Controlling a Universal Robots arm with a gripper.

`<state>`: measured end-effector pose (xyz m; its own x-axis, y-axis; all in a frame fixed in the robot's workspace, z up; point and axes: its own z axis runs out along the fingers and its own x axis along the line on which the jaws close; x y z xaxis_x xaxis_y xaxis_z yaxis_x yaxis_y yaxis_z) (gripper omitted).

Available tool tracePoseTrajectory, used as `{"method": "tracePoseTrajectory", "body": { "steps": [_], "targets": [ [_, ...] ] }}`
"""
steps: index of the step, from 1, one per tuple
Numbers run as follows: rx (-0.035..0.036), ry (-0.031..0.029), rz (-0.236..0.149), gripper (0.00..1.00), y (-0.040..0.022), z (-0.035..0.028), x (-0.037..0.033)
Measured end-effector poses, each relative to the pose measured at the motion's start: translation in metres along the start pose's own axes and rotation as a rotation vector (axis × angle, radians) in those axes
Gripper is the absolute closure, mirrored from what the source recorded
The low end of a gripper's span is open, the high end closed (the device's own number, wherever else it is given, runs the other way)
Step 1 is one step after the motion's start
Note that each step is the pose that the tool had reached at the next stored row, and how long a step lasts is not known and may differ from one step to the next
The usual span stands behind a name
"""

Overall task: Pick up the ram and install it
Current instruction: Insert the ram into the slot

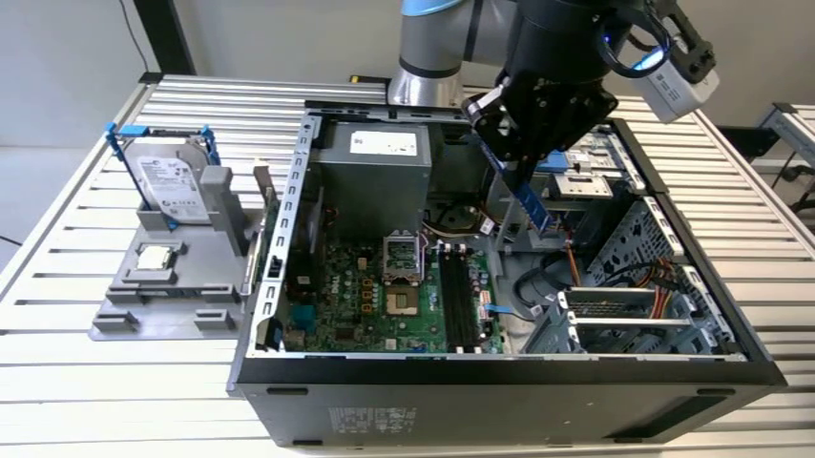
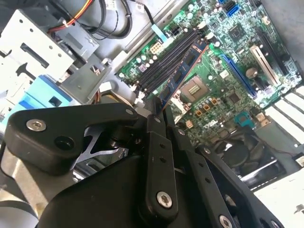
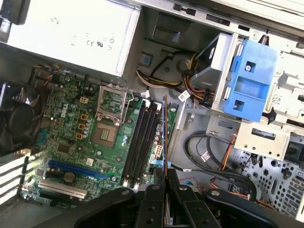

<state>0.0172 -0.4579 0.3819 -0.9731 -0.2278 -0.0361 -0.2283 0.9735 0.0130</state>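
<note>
Clamping the long, thin blue-green ram stick by its middle, black finger gripper closed on it, stick held roughly level above black motherboard slots, grey power-supply box beyond them, cables beside.

Looks like a robotics lab: slatted metal tabletop, opened computer case at centre, grey parts fixture at nine o'clock.

Pale slatted metal tabletop, an opened black computer case lay on its side across the middle, a grey parts stand sat just beside it toward the exterior view's left.
</note>
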Motion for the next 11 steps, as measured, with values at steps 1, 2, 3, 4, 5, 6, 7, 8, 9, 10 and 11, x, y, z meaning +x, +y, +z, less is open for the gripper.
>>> {"method": "tracePoseTrajectory", "body": {
  "steps": [1,2,3,4,5,6,7,8,9,10,11],
  "targets": [
    [0.0004,-0.0001,0.010,1.00,0.0000,0.0000,0.0000],
    [0.0008,-0.0002,0.019,1.00,0.0000,0.0000,0.0000],
    [0.0011,-0.0004,0.029,1.00,0.0000,0.0000,0.0000],
    [0.0014,-0.0005,0.039,1.00,0.0000,0.0000,0.0000],
    [0.0018,-0.0006,0.048,1.00,-0.0001,0.0000,0.0000],
    [0.0022,-0.0007,0.058,1.00,-0.0001,0.0000,0.0000],
    [0.0025,-0.0009,0.068,1.00,-0.0001,0.0000,0.0000],
    [0.0029,-0.0010,0.077,1.00,-0.0001,0.0000,0.0000],
    [0.0032,-0.0011,0.087,1.00,-0.0001,0.0000,0.0000],
    [0.0036,-0.0012,0.097,1.00,-0.0001,0.0000,0.0000],
    [0.0039,-0.0013,0.107,1.00,-0.0001,0.0000,0.0000]
  ]
}}
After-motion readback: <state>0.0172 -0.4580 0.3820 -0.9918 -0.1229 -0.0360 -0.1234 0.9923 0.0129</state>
